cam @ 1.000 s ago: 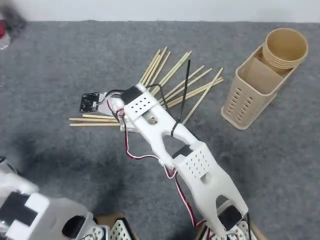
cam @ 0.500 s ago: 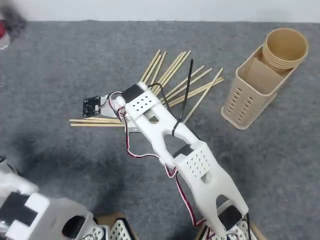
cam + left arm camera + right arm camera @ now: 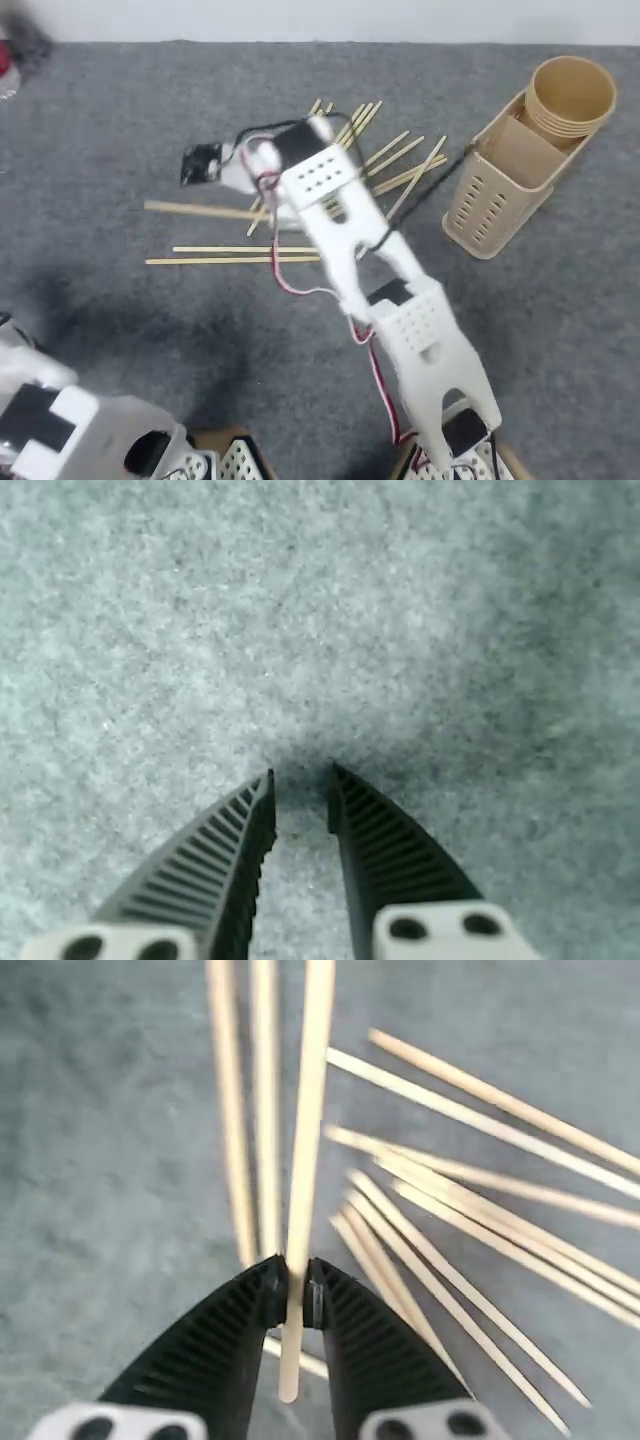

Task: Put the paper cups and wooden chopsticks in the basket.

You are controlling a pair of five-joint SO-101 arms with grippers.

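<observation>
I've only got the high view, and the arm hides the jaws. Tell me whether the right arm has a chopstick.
Observer: It does. The right wrist view shows the right gripper shut on one wooden chopstick.
Operator: Say where along its length it is gripped.
Observer: Near one end. A short stub sticks out behind the jaws, and the long part runs ahead of them.
Operator: Now report the left gripper.
Observer: The left gripper is over bare grey mat, jaws slightly apart with nothing between them.
</observation>
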